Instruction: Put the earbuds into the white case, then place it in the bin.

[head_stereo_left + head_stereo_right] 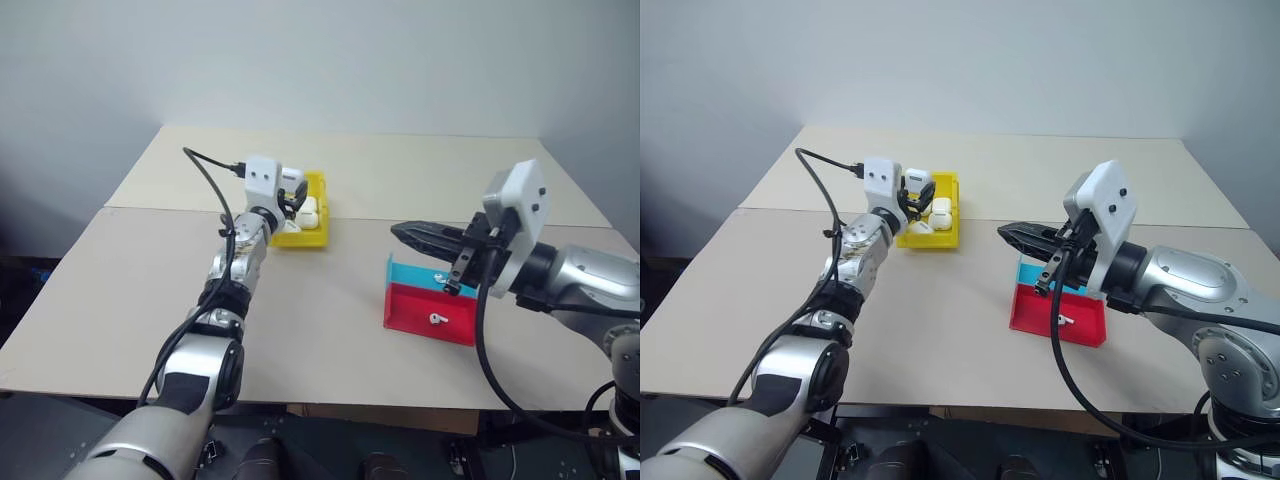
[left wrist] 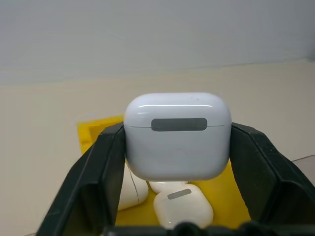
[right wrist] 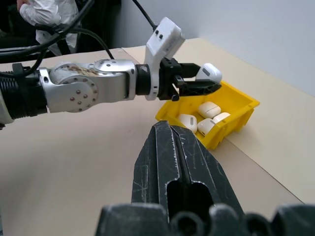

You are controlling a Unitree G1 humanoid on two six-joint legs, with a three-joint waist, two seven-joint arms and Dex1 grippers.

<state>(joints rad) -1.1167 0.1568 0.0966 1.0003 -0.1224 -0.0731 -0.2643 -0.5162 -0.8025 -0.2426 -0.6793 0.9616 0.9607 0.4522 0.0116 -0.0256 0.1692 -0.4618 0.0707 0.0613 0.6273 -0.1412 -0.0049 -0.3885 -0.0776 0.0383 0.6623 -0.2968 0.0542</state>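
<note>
Presently the left gripper (image 3: 206, 84) holds the white case (image 2: 177, 135) above the bin (image 1: 318, 188), lid closed, hinge side facing the wrist camera. In the left wrist view the case sits between the two black fingers (image 2: 101, 182), but the fingers look spread to either side, and whether they are pressing it or just letting go cannot be settled. Other white cases (image 3: 209, 109) already lie inside the yellow bin, directly below.

The right gripper (image 1: 415, 236) hovers over the red-and-teal tray (image 1: 425, 308) with its fingers clenched together on nothing. One white earbud (image 1: 436, 319) lies on the red floor of that tray, well apart from the bin.

Risks noted:
- The held case is high over the bin and near its wall closest to the robot. If released there, it may strike the rim or a case below and bounce out onto the bench (image 1: 330, 330).
- If the grip is loose, the glossy shell could slip and tumble before it is centred.
- The earbud in the tray suggests that at least one earbud is not yet cased. Whether it belongs to the held case cannot be told.
- The cable (image 1: 210, 175) on the left wrist arcs away from the bin and is unlikely to snag the wall on withdrawal.

Markings: none legible. The grey bar on the case is a plain hinge plate.
</note>
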